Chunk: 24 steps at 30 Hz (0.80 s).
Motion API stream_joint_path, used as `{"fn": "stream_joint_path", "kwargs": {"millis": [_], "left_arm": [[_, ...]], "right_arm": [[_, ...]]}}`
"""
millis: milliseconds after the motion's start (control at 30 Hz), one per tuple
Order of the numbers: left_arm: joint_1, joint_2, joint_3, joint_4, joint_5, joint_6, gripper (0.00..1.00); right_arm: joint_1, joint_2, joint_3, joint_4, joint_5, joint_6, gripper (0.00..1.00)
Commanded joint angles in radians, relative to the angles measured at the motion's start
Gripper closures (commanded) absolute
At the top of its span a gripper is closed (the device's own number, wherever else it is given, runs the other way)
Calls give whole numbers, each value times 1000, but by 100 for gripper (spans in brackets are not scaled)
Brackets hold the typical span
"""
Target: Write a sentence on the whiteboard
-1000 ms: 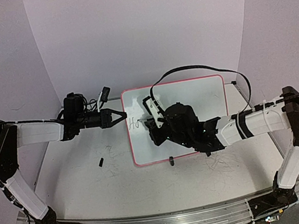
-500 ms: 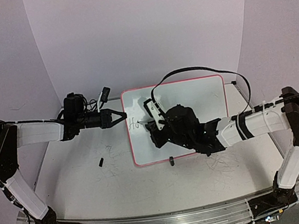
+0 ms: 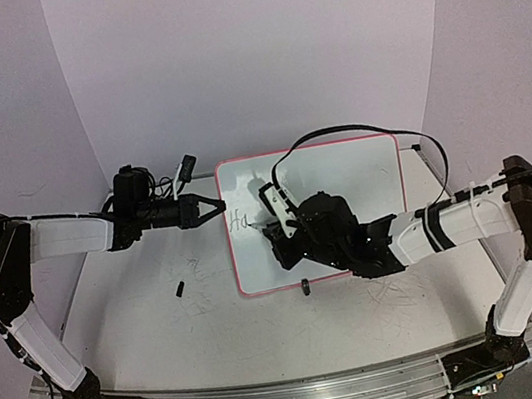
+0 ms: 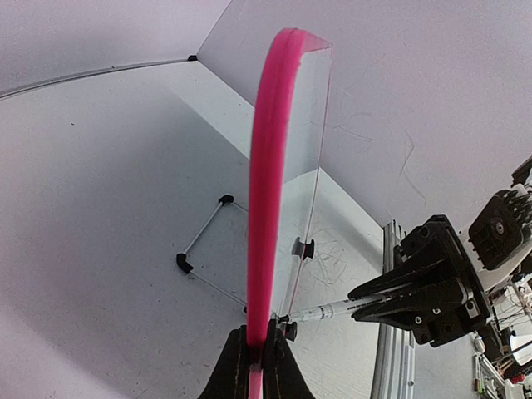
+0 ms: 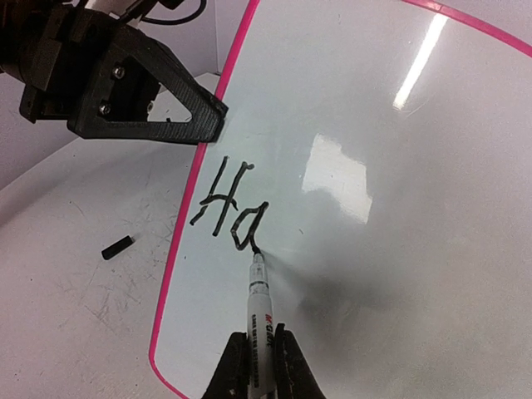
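Observation:
The whiteboard (image 3: 344, 182) with its red rim stands tilted mid-table. My left gripper (image 3: 219, 207) is shut on its left rim; in the left wrist view the rim (image 4: 270, 183) runs up edge-on from between my fingertips (image 4: 256, 353). My right gripper (image 5: 259, 353) is shut on a white marker (image 5: 258, 312), its black tip touching the board at the bottom of the "a". The sentence (image 5: 227, 204) reads "Ha" in black near the left rim; it also shows in the top view (image 3: 241, 221). The marker (image 4: 332, 311) shows in the left wrist view too.
A small black marker cap (image 3: 179, 290) lies on the table left of the board; it also shows in the right wrist view (image 5: 117, 247). One black clip foot (image 3: 305, 286) is at the board's near edge. Grey scribbles mark the tabletop (image 3: 391, 286). A black cable (image 3: 356, 129) arches over the board.
My right gripper has drawn the marker a little nearer and right, and the "a" after the "H" has been finished. The left arm and the board have not moved.

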Motion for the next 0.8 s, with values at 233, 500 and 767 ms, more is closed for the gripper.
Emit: {"fn": "stream_joint_path", "kwargs": {"millis": [233,500,767], "left_arm": [[-9,-37,-1,36,54,-3,100],[-9,-36,0,36,55,-5,100],[-17,-42,-3,36,9,-15,100]], "right_arm": [[-12,-152,-29,39,-97,35,100],[-11,-145,-45,53,-92,-28,100],[-11,-113,-9,22,-78,-99,100]]}}
